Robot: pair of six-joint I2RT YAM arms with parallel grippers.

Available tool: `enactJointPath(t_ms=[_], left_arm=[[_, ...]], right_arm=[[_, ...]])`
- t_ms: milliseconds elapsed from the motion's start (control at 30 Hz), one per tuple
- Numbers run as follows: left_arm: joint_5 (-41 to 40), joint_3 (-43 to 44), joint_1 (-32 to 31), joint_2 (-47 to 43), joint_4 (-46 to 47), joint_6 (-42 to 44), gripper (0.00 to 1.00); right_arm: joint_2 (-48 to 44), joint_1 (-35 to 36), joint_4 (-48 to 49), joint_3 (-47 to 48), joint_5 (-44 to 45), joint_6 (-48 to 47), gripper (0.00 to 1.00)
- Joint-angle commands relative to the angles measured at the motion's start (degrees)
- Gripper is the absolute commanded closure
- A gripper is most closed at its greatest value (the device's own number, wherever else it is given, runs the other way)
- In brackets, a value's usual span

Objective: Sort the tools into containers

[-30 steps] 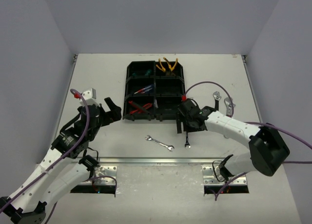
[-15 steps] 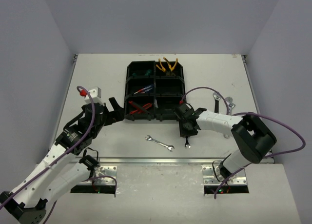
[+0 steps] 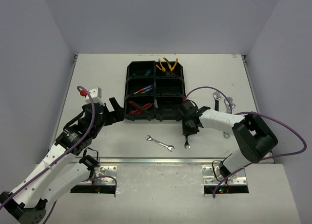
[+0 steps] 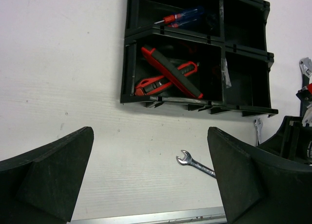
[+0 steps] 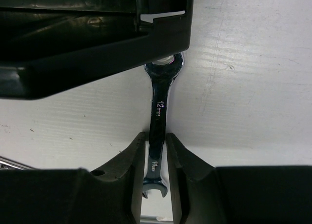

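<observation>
Looking from top: right gripper (image 3: 187,132) sits low on surface (image 3: 97,77) just before organizer tray (image 3: 127,94), over a silver wrench (image 3: 186,145); left gripper (image 3: 114,110) hangs by tray's near-left corner; left wrist: fingers spread wide, nothing held; right wrist: fingers pinched onto wrench shank, its far end tucked at tray lip; risk: lifting may snag that lip, or thin shank pivots & slips out.

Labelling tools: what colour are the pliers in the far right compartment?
Yellow handles; the pliers show best in the top external view.
</observation>
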Motion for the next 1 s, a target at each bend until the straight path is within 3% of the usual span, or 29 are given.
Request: enactJointPath(t_ms=[0, 200, 267, 667, 967], left_arm=[[0.38, -0.24, -0.2, -0.75, 2.85, 0.71, 0.0], [0.41, -0.24, -0.2, -0.77, 2.87, 0.79, 0.0], [0.28, -0.26, -0.2, -1.02, 2.86, 0.78, 0.0], [-0.92, -0.17, -0.18, -0.55, 2.31, 0.3, 0.0], [-2.62, 0.06, -0.2, -1.38, 1.43, -0.61, 0.0]], right_arm=[[1.72, -0.28, 0.98, -2.52, 1.69, -0.06, 0.77], [1.55, -0.36, 0.23, -2.1, -0.25, -1.47, 0.89], [1.81, -0.35, -0.52, -1.59, -1.06, -2.73, 1.0], [-11.63, -0.35, -7.92, -0.71, 0.46, -4.12, 1.0], [-16.62, -0.63, -11.44, 0.83, 1.14, -3.95, 1.0]])
